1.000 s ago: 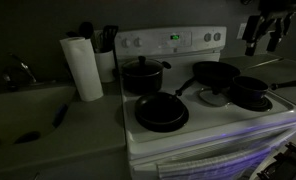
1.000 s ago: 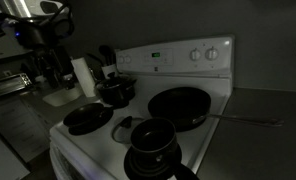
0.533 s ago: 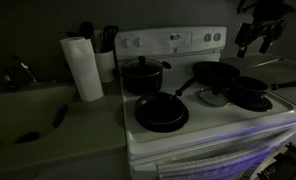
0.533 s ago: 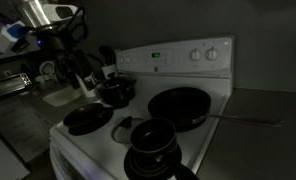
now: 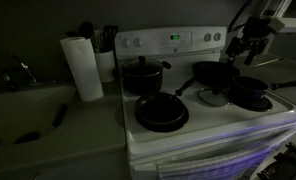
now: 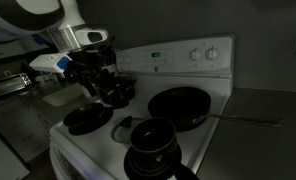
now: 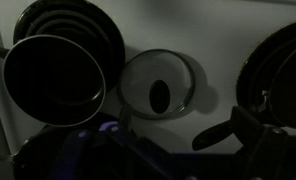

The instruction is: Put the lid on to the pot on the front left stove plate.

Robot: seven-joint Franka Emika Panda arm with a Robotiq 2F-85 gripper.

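Gripper (image 5: 249, 48) has dropped from the top corner towards the cooker since the earlier frames; pots and lid unmoved; jaws too dark and blurred to tell whether they are apart or together, nothing visibly held; in an exterior view the gripper (image 6: 99, 82) hangs in the air in front of the taller black pot (image 6: 118, 95), well above the cooker top (image 6: 100, 140).

Lid (image 7: 158, 83) lies flat on the white top, greyish with a dark knob, not on any pot; seen in both exterior views (image 5: 213, 97) (image 6: 122, 128); apart from the gripper.

Pot (image 7: 53, 85), small, low, black and open, is just beside the lid with a thin gap; also at (image 5: 250, 92) and (image 6: 153, 135); in the wrist view its rim overlaps the coiled stove plate (image 7: 76, 28), rings showing past it; whether it sits squarely on the plate cannot be told.

Wide long-handled pan (image 6: 178, 105) is on the lid's other side; the taller lidded pot (image 5: 143, 75) is at the back; a wide dark disc (image 5: 161, 112), pan or burner unclear, is in front of it; paper towel roll (image 5: 86, 68) stands beside the cooker.
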